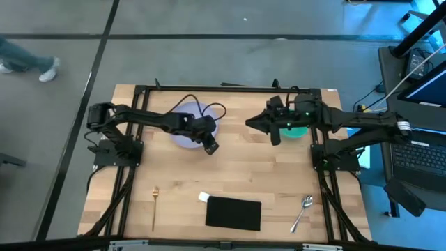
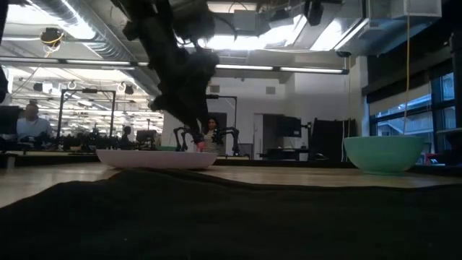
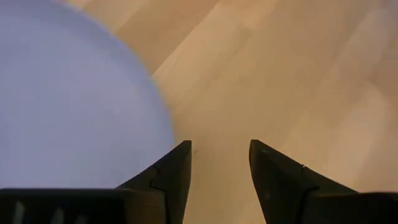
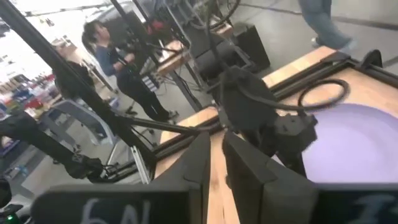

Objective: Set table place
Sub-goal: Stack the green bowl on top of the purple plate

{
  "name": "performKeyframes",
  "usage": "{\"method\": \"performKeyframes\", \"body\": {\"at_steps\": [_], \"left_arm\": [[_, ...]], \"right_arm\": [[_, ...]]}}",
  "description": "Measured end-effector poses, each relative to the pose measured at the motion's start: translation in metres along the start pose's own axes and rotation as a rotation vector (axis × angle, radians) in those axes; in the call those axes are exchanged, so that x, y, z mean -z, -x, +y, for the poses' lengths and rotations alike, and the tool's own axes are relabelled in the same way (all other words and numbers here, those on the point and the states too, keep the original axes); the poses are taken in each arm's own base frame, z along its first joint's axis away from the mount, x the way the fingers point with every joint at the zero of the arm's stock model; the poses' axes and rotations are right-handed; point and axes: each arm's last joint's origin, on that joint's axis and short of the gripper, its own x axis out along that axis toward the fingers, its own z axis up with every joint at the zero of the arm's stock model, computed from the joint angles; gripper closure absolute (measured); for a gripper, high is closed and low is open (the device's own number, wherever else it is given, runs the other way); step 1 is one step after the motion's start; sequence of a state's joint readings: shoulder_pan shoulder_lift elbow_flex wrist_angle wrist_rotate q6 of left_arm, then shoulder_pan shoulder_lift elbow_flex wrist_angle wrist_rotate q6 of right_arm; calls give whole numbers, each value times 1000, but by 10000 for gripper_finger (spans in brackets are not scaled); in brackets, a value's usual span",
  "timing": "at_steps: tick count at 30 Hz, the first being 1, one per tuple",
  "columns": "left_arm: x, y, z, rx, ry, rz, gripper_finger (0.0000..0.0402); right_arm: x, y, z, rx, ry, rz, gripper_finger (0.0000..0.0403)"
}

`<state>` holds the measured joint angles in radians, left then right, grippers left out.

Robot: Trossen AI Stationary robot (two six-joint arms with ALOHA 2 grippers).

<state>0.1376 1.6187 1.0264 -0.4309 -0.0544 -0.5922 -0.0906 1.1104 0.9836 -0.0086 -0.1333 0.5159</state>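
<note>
The lavender plate (image 1: 187, 130) lies flat on the wooden table (image 1: 237, 167), left of centre toward the far edge. My left gripper (image 1: 211, 146) hangs open at the plate's right near rim. In the left wrist view it (image 3: 221, 160) is over bare wood beside the plate (image 3: 74, 99). In the low view it (image 2: 192, 143) comes down at the plate's (image 2: 144, 159) right end. The teal bowl (image 1: 298, 130) stands upright to the right, also in the low view (image 2: 386, 153). My right gripper (image 1: 249, 124) is raised left of the bowl, shut and empty (image 4: 216, 155). The gold fork (image 1: 155, 206) and silver spoon (image 1: 301, 211) lie near the near edge.
A black cloth (image 1: 233, 213) with a white tag (image 1: 203, 197) lies at the near edge between fork and spoon, and fills the low view's foreground (image 2: 231, 224). Black frame rails (image 1: 125, 188) run along both sides. People (image 4: 118, 68) stand in the room beyond.
</note>
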Motion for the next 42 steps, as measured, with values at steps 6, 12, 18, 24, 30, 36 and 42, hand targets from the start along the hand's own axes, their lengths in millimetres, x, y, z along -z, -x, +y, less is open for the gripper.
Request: {"method": "performKeyframes", "body": {"at_steps": [6, 12, 18, 24, 30, 36, 42], "left_arm": [[0, -13, 6, -51, 10, 14, 248], [-2, -14, 15, -139, 5, 3, 248], [-1, -15, 14, -134, 1, 6, 248], [8, -28, 7, -133, -28, 48, 248], [13, -42, 10, -202, -14, 66, 248], [15, -52, 14, -236, -16, 88, 259], [18, -46, 8, -232, -39, 74, 364]], "right_arm": [[2, -6, -5, 22, -6, 18, 350], [1, -7, -7, 31, -9, 15, 350], [1, -7, -7, 31, -9, 16, 350], [1, -7, -7, 32, -9, 15, 350], [1, -7, -7, 33, -9, 14, 350], [1, -7, -7, 32, -9, 14, 350], [1, -7, -7, 32, -8, 14, 350]]}}
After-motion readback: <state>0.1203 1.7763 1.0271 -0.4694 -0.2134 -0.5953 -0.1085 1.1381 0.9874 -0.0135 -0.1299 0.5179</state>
